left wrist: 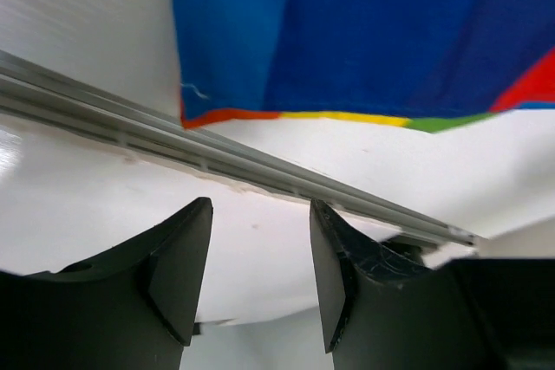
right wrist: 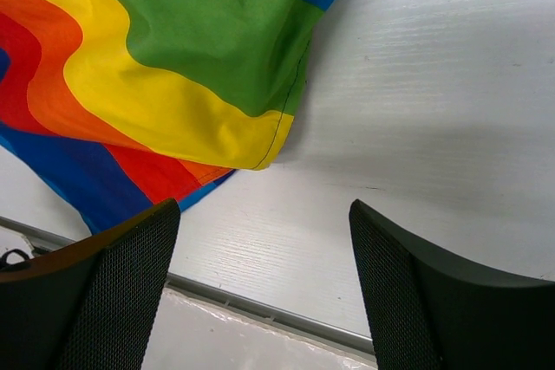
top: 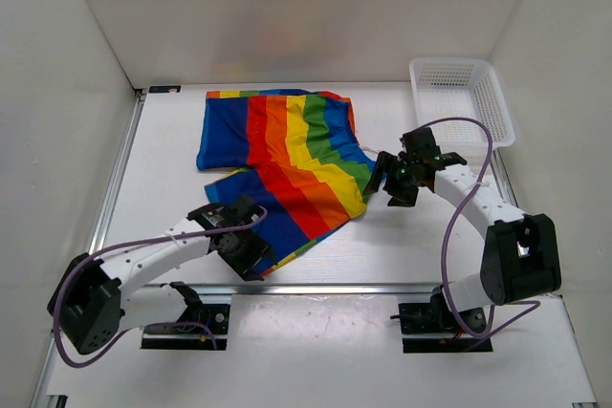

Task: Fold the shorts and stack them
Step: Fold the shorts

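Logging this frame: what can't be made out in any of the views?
- Top view: left gripper covers part of the shorts' near edge.
- Left wrist view: shorts cut off by the top edge.
- Right wrist view: shorts cut off top and left; white basket out of frame.

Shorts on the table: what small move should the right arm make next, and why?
Probably ease the right gripper forward and close on the yellow corner of the shorts: its jaws stand open and empty, and that corner lies just ahead of them, not yet gripped.
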